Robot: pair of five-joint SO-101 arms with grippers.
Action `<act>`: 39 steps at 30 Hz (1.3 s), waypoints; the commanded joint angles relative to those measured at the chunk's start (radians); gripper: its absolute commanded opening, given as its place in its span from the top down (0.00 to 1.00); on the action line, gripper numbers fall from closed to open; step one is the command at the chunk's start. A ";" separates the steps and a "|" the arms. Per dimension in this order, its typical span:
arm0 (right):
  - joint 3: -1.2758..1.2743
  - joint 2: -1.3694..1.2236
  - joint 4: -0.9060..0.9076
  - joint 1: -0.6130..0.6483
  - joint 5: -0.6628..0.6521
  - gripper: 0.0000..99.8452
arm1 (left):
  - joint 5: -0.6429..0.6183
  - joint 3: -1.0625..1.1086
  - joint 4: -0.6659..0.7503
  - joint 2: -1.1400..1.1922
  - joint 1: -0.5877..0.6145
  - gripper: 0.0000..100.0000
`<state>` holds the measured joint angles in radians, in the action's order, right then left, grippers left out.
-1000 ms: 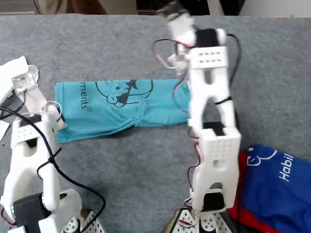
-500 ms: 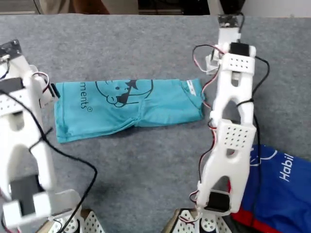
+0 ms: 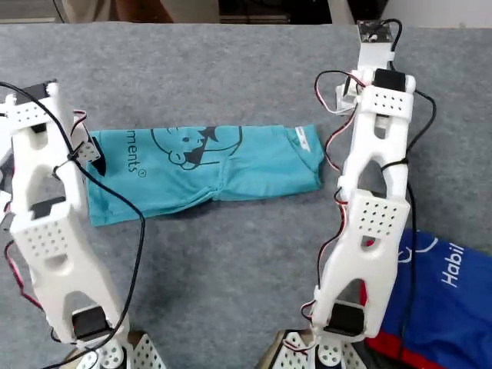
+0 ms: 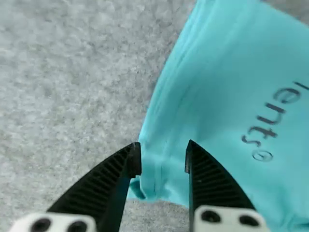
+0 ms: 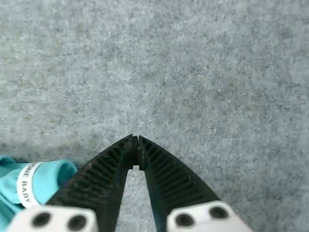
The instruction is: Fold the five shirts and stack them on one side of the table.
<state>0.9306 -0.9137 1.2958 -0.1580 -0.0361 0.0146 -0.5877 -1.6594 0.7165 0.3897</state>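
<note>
The teal shirt (image 3: 200, 169) lies mid-table as a long folded strip, its cross-fold not yet done. A blue shirt (image 3: 442, 284) covers a red garment (image 3: 384, 347) at the right, probably the stack. The left gripper (image 4: 163, 152) gapes over the teal hem; the right gripper (image 5: 135, 142) is clenched and empty.

Teal shirt (image 3: 204, 171): plain teal, with a dark line-art cartoon and dark lettering; its neck label (image 5: 26, 189) was white with dark print. Table cover (image 3: 231, 269) was mottled grey. Blue shirt (image 3: 450, 300) had white print, and a red shirt (image 3: 384, 347) edge showed under it. Left arm (image 3: 46, 223) and right arm (image 3: 373, 223) were white with black motors and red/black/white wiring. Left gripper (image 4: 163, 155) and right gripper (image 5: 135, 141): black ribbed fingers on white bases.
</note>
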 commanded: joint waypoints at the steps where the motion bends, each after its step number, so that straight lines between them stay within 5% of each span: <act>1: 0.012 -0.005 -0.020 -0.016 0.006 1.00 | 0.000 -0.129 -0.026 0.070 -0.002 0.84; 13: 0.027 -0.025 -0.018 -0.016 0.005 1.00 | 0.089 -0.152 -0.018 0.125 -0.003 0.84; 19: 0.027 -0.025 -0.018 -0.016 0.005 1.00 | 0.146 -0.133 0.018 0.162 -0.006 0.98; 25: 0.030 -0.025 -0.020 -0.036 0.012 1.00 | 0.130 -0.143 0.017 0.234 -0.009 0.98; 31: 0.033 -0.025 -0.066 -0.166 0.184 1.00 | 0.112 -0.281 -0.057 0.188 -0.012 0.98; 39: 0.031 -0.025 -0.104 -0.255 0.242 1.00 | 0.110 -0.423 -0.100 0.128 -0.150 0.98</act>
<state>0.9306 -0.9475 1.2129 -0.3913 0.1895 0.1343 -0.9590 -1.7469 0.9221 0.3099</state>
